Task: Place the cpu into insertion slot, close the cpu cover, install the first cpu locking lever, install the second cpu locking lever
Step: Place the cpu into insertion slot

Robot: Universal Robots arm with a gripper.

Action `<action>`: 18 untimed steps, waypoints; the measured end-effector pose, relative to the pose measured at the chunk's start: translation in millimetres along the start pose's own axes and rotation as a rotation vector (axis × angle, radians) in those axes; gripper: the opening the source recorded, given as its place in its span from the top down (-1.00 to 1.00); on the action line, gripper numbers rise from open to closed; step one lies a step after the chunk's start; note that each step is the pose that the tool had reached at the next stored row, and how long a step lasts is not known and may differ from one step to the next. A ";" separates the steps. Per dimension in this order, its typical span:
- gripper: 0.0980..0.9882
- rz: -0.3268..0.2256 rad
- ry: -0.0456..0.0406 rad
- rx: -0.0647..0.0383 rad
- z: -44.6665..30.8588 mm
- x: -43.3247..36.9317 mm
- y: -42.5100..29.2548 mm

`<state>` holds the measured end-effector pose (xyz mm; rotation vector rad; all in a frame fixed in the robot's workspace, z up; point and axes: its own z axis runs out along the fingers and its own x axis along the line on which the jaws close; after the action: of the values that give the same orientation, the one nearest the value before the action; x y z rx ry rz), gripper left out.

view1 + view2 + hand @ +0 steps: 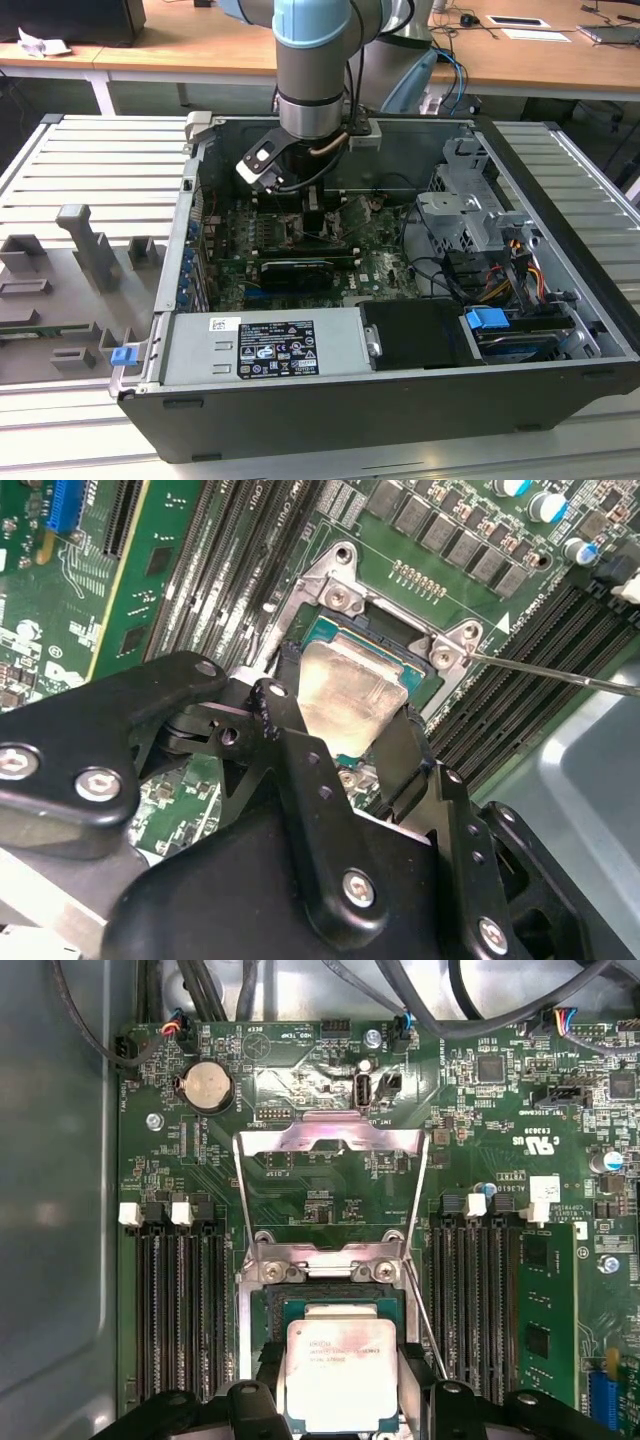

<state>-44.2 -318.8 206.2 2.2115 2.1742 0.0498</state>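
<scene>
Dark steel computer case (330, 400) lies open-side-up on a slatted metal table (90, 170). The arm (312, 70) reaches straight down into the case's middle, toward the end farther from the exterior camera.

Green circuit board (480, 1110) covers the case floor, with long black memory slots (175, 1310) on both sides of the socket area.

Cpu cover (330, 1142) is swung fully open on its hinge, away from the socket. Bare board shows through its square window.

Insertion slot (262, 1305) is uncovered, its silvery frame visible around it in both wrist views.

Gripper (345, 705) sits directly over the slot, its black fingers (285, 680) closed narrowly onto two opposite edges of the cpu (342, 1375) — held flat, pale metal face up.

Cpu overlaps the slot opening, and the dark socket shows beyond the chip's edge on the hinge side. Whether the chip rests in the socket or hangs just above it — cannot tell.

One thin wire locking lever (560, 672) angles out from the frame corner, beside the cpu and unlatched.
</scene>
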 end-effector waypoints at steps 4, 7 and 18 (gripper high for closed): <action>0.02 0.000 0.0000 0.000 2.6 1.5 1.6; 0.02 -0.001 -0.0002 0.000 6.0 2.1 1.6; -0.15 -0.001 0.0010 0.001 6.2 2.8 1.8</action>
<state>-42.1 -316.1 200.1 2.2115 2.1758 0.0504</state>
